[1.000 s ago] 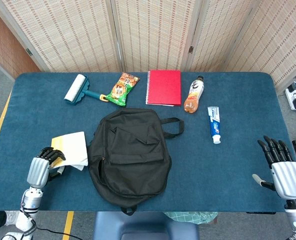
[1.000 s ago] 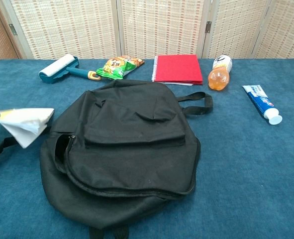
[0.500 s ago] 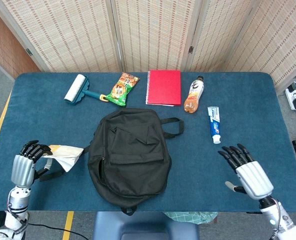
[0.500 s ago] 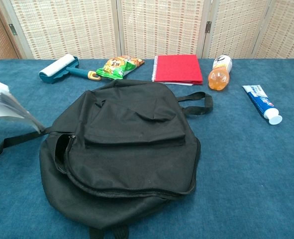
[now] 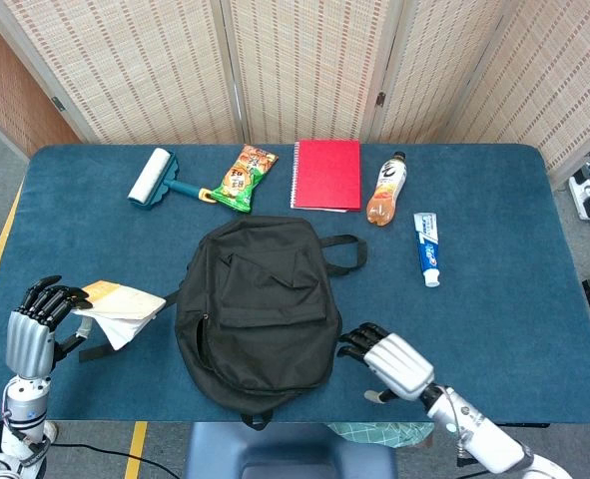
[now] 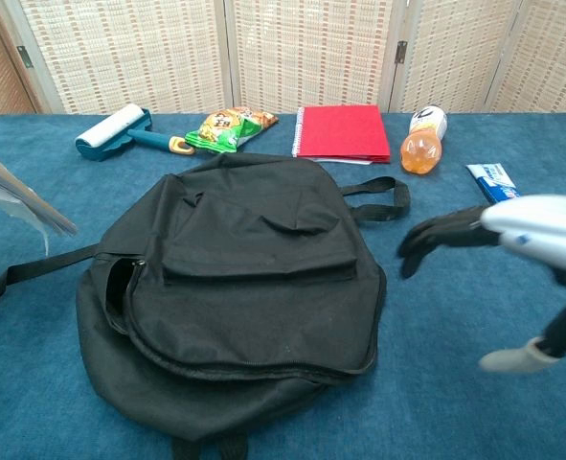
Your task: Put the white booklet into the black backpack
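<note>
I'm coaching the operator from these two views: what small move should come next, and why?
Probably bring the right hand onto the black backpack beside it and lift the flap at the zipper. The left hand holds the white booklet off to the side, and the bag's opening shows only a narrow gap.

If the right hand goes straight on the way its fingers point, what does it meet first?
Most likely the black fabric backpack: the right hand points its fingers at the bag's near right side, though its height is unclear.
</note>
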Tool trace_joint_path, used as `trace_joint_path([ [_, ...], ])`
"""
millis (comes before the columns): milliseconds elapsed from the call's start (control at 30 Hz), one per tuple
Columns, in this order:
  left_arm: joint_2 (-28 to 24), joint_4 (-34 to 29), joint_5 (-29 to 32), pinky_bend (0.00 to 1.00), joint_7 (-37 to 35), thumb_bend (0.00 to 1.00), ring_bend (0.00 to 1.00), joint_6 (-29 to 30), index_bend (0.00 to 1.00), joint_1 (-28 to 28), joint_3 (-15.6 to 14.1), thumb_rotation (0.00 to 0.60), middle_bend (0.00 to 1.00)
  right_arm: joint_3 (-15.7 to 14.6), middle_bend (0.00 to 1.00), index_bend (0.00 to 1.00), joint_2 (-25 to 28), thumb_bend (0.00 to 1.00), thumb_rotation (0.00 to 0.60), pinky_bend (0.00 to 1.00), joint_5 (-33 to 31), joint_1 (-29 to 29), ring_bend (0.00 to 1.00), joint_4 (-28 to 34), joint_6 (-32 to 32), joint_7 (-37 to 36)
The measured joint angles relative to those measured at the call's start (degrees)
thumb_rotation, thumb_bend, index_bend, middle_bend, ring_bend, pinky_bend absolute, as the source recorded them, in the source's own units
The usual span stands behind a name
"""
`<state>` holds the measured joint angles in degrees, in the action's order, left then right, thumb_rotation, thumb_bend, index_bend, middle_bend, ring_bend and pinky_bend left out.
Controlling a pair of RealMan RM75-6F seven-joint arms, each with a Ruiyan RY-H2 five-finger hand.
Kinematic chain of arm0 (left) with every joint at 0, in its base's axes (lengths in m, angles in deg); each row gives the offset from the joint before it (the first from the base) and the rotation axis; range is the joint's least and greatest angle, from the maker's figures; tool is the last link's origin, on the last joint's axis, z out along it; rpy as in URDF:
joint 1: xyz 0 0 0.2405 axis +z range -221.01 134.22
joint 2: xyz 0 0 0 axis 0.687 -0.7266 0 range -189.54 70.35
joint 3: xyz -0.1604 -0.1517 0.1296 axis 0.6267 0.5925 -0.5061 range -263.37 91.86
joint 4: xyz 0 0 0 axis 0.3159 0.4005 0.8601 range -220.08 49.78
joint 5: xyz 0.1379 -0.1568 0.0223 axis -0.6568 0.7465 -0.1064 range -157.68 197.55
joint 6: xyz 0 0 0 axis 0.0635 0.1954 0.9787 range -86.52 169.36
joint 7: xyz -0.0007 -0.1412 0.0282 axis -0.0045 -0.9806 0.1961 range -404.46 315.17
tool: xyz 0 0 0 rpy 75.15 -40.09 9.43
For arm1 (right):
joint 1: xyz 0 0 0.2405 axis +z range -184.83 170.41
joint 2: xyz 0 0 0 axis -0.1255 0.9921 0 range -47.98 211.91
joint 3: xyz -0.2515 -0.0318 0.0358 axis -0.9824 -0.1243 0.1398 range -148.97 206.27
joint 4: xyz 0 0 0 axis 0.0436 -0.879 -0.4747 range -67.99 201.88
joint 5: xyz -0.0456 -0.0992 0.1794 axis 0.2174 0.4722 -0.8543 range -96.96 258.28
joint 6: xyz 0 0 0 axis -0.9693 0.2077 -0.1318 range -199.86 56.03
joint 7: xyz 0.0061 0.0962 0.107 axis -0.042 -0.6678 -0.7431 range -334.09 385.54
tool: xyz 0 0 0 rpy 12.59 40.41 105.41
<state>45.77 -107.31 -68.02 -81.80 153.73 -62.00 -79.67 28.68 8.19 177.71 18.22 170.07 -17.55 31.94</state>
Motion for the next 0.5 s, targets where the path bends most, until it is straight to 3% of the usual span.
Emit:
trace_joint_path([
  [500,-2.14,-2.34,0.21,0.32,1.46,0.5,0.46,1.2,0.67,0.34,1.19,0.6,0.52,4.98,0.22,0.34,-13.77,0.26,0.6,0.15,-12.79,9.67,0.19,-6.39,-10.51,9.11],
])
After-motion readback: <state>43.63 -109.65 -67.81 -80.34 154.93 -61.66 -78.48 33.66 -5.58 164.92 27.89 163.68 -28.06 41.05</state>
